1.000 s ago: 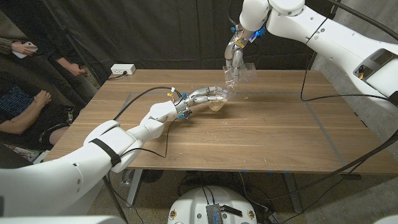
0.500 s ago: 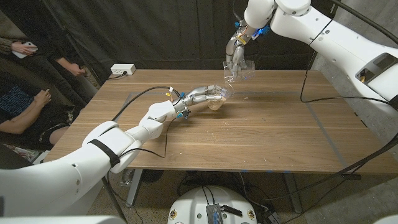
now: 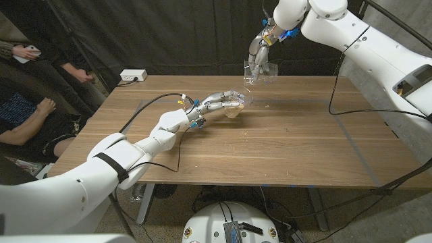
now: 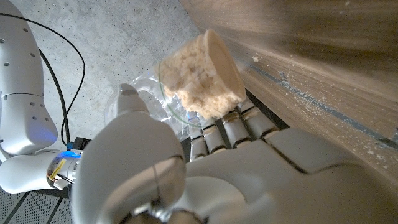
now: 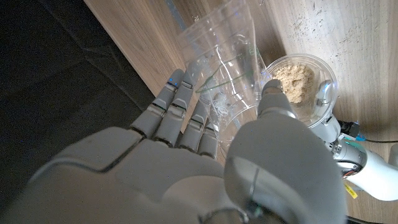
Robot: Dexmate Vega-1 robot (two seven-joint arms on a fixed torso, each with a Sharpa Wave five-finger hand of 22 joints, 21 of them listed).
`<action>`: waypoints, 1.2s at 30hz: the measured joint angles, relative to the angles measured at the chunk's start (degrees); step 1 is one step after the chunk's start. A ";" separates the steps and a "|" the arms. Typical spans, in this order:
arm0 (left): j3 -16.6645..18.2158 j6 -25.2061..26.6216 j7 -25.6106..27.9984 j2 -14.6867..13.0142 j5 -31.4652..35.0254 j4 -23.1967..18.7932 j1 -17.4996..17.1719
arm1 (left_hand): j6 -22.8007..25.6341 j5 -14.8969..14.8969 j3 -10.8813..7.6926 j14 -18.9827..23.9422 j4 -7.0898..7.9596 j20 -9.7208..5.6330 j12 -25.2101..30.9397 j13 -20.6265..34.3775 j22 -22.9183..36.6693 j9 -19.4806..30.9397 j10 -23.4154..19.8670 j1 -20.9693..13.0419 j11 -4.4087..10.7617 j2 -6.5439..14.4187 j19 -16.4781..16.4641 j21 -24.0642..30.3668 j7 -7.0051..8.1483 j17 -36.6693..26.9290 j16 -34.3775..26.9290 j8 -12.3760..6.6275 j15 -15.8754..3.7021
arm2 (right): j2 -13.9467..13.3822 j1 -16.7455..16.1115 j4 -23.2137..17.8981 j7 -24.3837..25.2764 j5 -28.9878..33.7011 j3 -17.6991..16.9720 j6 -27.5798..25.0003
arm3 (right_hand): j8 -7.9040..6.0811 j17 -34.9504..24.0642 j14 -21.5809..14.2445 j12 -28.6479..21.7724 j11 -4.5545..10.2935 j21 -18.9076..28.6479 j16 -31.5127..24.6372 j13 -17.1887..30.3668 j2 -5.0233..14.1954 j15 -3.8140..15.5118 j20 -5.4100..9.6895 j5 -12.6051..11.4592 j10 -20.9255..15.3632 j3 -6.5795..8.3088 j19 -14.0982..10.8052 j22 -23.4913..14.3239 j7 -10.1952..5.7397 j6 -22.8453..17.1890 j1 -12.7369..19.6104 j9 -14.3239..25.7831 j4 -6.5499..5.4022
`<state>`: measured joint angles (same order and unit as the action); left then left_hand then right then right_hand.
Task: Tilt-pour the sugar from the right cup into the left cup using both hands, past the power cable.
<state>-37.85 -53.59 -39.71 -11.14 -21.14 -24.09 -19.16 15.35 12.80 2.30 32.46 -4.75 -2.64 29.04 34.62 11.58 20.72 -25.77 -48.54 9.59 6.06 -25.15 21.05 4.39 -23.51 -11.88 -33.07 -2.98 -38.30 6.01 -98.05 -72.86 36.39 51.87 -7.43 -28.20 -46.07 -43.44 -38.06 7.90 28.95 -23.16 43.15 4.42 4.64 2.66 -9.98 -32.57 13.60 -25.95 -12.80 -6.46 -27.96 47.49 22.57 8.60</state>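
The right hand (image 3: 257, 61) is raised above the far part of the tabletop (image 3: 283, 145), its fingers and thumb wrapped around a clear cup (image 3: 260, 73) that it holds tipped on its side. In the right wrist view this cup (image 5: 227, 62) looks empty, apart from a little residue near the fingers (image 5: 186, 112).

Below and nearer the robot, the left hand (image 3: 219, 104) grips a second clear cup (image 3: 237, 106) that it holds tilted above the tabletop. Sugar (image 3: 235, 112) lies in it: in the left wrist view a pale, clumped mass of sugar (image 4: 205, 78) fills the bottom of that cup (image 4: 180, 87), beyond the curled fingers (image 4: 233, 127). The right wrist view shows the same sugar (image 5: 297, 79) down past the empty cup's mouth, with the left hand's thumb (image 5: 323, 93) on the rim.

A black cable (image 3: 145, 111) runs over the tabletop beside the left forearm toward the wrist. A white power strip (image 3: 133, 76) sits at the far corner, well away on the left hand's outer side. People (image 3: 30, 101) sit past that edge of the tabletop.
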 measured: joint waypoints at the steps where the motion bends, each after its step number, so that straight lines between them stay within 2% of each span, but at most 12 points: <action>1: 0.05 0.00 0.00 -0.12 0.00 -0.24 -0.11 | 0.00 0.00 0.15 0.00 -0.15 0.00 0.00 0.00 0.00 0.00 0.00 -0.04 0.00 -0.03 0.00 0.00 0.00 0.00 0.00 0.00 0.00 | 0.00 0.00 0.00 0.31 -0.03 0.00 -0.50 | 0.00 0.00 0.00 0.00 0.00 0.00 0.00 0.00 0.00 0.00 0.00 -0.06 0.00 0.00 0.00 0.00 0.00 0.00 0.00 0.08 0.00; 15: 0.76 0.00 0.00 -2.01 0.00 -4.81 -2.15 | 0.32 0.00 0.54 0.20 0.08 0.00 -0.01 -0.19 0.00 0.01 -0.23 -0.05 0.05 -0.02 0.00 0.00 0.32 0.01 0.00 0.00 -0.19 | 0.00 0.00 0.00 3.69 -0.74 0.00 -5.27 | 0.01 -0.26 -0.28 0.00 -0.31 0.29 -0.18 0.11 -0.24 0.08 0.00 -0.21 -0.30 0.00 0.00 0.00 0.00 0.00 0.24 0.17 0.00; 16: 0.82 0.58 2.07 -2.56 -0.94 -6.05 -2.71 | 0.32 0.00 0.54 0.20 0.08 0.00 -0.01 -0.19 0.00 0.01 -0.24 -0.05 0.06 -0.02 0.00 0.00 0.32 0.01 0.00 0.00 -0.19 | -3.80 -3.93 -5.04 4.30 -0.96 -4.49 -6.08 | 0.01 -0.26 -0.30 0.00 -0.31 0.29 -0.18 0.11 -0.24 0.08 0.00 -0.21 -0.30 0.00 0.00 0.00 0.00 0.00 0.24 0.19 0.00; 25: 1.10 2.75 4.55 -5.46 -0.88 -13.44 -5.54 | 0.31 0.00 0.54 0.20 0.08 0.00 -0.05 -0.19 0.00 0.01 -0.25 -0.27 0.07 0.20 0.00 0.00 0.32 0.01 0.00 0.01 -0.19 | -5.66 -6.16 -7.10 8.30 -2.46 -6.98 -10.60 | 0.06 -0.53 -0.78 0.00 -0.31 0.29 -0.19 0.31 -0.23 0.16 0.00 -0.21 -0.29 0.03 0.00 0.00 -0.01 0.00 0.23 0.46 0.03; 26: 1.13 3.69 5.63 -5.95 -0.69 -14.68 -6.03 | 0.31 0.00 0.54 0.20 0.08 0.00 -0.05 -0.19 0.00 0.01 -0.25 -0.27 0.07 0.20 0.00 0.00 0.32 0.01 0.00 0.01 -0.19 | -6.41 -7.23 -8.12 9.15 -2.78 -8.00 -11.46 | 0.06 -0.56 -0.78 0.00 -0.31 0.29 -0.32 0.31 -0.23 0.16 0.00 -0.21 -0.29 0.18 0.00 0.00 -0.01 0.00 0.23 0.46 0.18; 36: 1.34 6.59 8.58 -8.56 -0.14 -21.32 -8.54 | 0.31 0.00 0.54 0.19 0.08 0.00 -0.06 -0.20 0.00 0.02 -0.21 -0.27 0.02 0.20 0.00 0.00 0.31 0.01 0.00 -0.22 -0.19 | -9.30 -10.58 -11.71 14.10 -5.22 -11.01 -16.49 | 0.07 -0.78 -0.77 0.00 -0.32 0.29 -0.52 0.50 -0.23 0.16 0.00 -0.20 -0.29 0.26 0.00 0.00 -0.01 0.01 0.23 0.60 0.26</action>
<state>-36.50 -47.00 -31.13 -19.70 -21.28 -45.42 -27.70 15.66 12.80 2.85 32.65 -4.68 -2.64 28.98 34.42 11.58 20.73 -25.98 -48.81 9.62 6.26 -25.15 21.05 4.70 -23.50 -11.88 -33.28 -3.16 -47.60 -4.57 -109.76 -58.76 31.17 40.86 -23.93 -28.12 -46.85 -44.21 -38.06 7.58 29.25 -23.67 43.65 4.19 4.80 2.66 -10.18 -32.86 13.86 -25.96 -12.80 -6.46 -27.95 47.72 23.18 8.85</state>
